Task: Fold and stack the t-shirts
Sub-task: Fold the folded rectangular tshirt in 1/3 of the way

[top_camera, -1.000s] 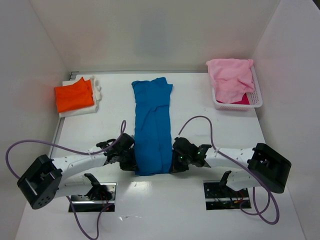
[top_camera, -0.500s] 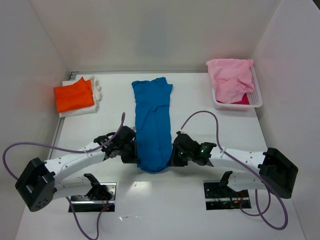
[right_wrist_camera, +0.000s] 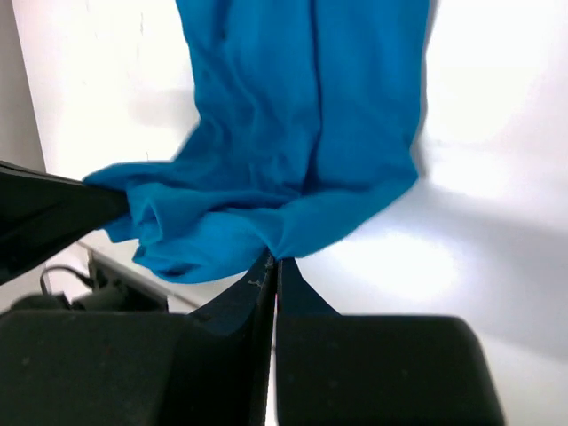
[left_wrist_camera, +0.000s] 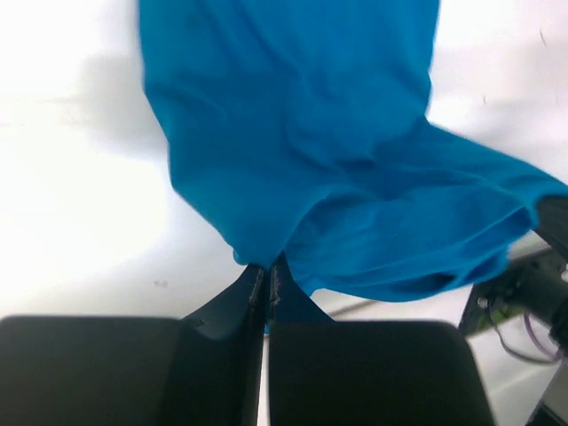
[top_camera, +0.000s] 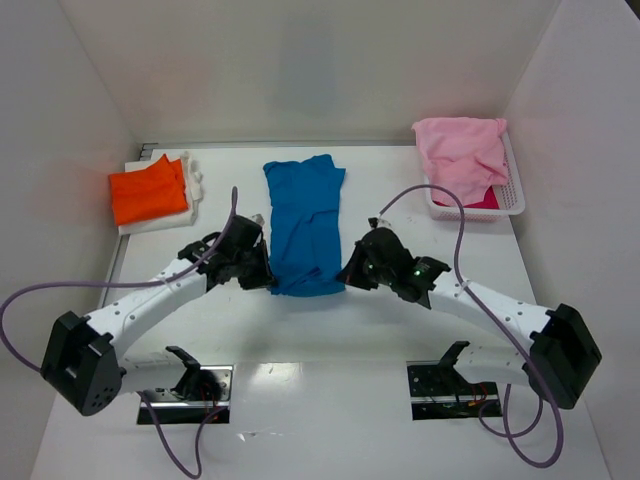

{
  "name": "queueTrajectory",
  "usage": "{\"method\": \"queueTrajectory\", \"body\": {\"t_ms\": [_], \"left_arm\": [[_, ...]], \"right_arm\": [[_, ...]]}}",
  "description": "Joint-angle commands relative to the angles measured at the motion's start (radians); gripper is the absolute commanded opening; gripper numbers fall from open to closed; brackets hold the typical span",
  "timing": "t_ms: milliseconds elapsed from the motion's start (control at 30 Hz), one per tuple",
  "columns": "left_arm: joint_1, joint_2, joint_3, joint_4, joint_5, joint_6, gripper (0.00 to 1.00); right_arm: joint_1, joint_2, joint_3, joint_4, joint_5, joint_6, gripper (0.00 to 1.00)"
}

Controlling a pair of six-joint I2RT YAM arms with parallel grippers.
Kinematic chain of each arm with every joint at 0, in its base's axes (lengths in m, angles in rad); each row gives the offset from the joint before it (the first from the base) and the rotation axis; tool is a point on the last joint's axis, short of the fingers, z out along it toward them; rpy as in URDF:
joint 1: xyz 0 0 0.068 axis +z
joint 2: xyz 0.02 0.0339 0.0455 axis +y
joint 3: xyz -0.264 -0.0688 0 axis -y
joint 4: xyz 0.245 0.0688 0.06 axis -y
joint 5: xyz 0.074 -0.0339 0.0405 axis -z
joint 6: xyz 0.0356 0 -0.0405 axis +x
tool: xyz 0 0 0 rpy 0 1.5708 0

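On white table, plain blue t-shirt

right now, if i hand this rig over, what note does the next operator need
Left hand: shut on the near left corner of the blue t-shirt.
Right hand: shut on its near right corner.
Blue t-shirt: lengthwise in the middle, near hem raised for a crosswise fold, not yet laid down.
Orange t-shirt: folded, far left, on a white cloth.
Pink t-shirt: unfolded, heaped in the white basket, far right.
Left to do: finish the blue fold, stack it, then probably fold and stack the pink.
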Motion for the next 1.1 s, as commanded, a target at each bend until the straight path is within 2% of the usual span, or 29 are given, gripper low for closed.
{"method": "queueTrajectory", "body": {"t_ms": [0, 267, 533, 1067], "left_arm": [[0.046, 0.055, 0.061, 0.029, 0.022, 0.08, 0.0], [0.165, 0.203, 0.18, 0.071, 0.077, 0.169, 0.0], [0.23, 0.375, 0.323, 0.085, 0.121, 0.241, 0.0], [0.319, 0.642, 0.527, 0.107, 0.165, 0.321, 0.02]], "right_arm": [[-0.034, 0.06, 0.089, 0.052, 0.043, -0.072, 0.0], [-0.117, 0.193, 0.201, 0.122, 0.043, -0.12, 0.0], [-0.225, 0.322, 0.307, 0.169, -0.006, -0.163, 0.0], [-0.281, 0.575, 0.457, 0.24, -0.048, -0.182, 0.04]]}}
